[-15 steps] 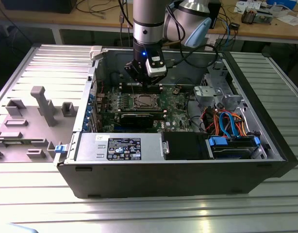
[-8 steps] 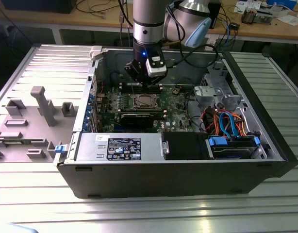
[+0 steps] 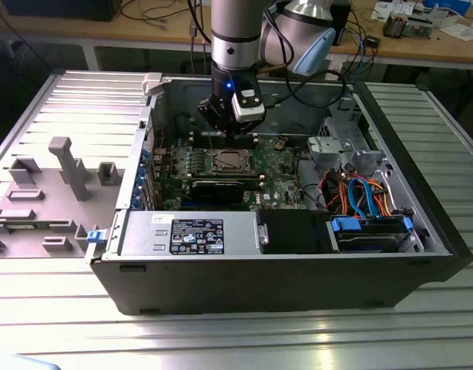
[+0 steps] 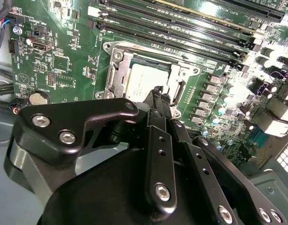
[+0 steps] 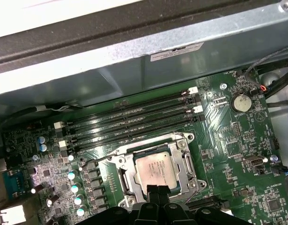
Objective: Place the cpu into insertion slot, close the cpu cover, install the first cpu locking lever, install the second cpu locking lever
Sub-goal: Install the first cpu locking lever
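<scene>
With the cpu (image 5: 156,169) seated in the insertion slot (image 5: 125,177) under the cpu cover (image 5: 188,161), just beyond my narrow, empty gripper (image 5: 158,191), I judge the locking levers want slow, square pressing.

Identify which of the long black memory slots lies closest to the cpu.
The memory slot bordering the cpu cover, which frames the cpu. The other slots run parallel, farther toward the case wall.

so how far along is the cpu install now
The cpu sits in the insertion slot and the cpu cover lies flat around it. The gripper, jaws together, hovers at the cover's edge. Left: the two locking levers; I cannot tell whether either is latched.
</scene>
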Robot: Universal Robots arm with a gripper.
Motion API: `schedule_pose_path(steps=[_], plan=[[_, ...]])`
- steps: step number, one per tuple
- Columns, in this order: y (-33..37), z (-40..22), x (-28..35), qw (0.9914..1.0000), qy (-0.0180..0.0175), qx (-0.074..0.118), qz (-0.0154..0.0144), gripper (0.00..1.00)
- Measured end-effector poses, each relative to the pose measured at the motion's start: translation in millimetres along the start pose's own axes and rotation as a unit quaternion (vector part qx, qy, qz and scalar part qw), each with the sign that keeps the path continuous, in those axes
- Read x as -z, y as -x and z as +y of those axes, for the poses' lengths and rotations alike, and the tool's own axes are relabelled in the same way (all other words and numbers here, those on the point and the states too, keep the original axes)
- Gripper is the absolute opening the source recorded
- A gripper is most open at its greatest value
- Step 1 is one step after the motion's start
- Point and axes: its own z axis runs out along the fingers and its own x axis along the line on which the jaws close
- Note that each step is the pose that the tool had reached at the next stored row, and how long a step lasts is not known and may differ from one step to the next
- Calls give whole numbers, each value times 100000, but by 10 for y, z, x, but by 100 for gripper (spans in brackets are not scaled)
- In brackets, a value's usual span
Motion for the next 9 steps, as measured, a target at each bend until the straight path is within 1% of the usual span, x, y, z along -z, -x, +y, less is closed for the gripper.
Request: schedule_pose_path(steps=[9], plan=[[0, 0, 0, 100000, 3, 262, -5, 11]])
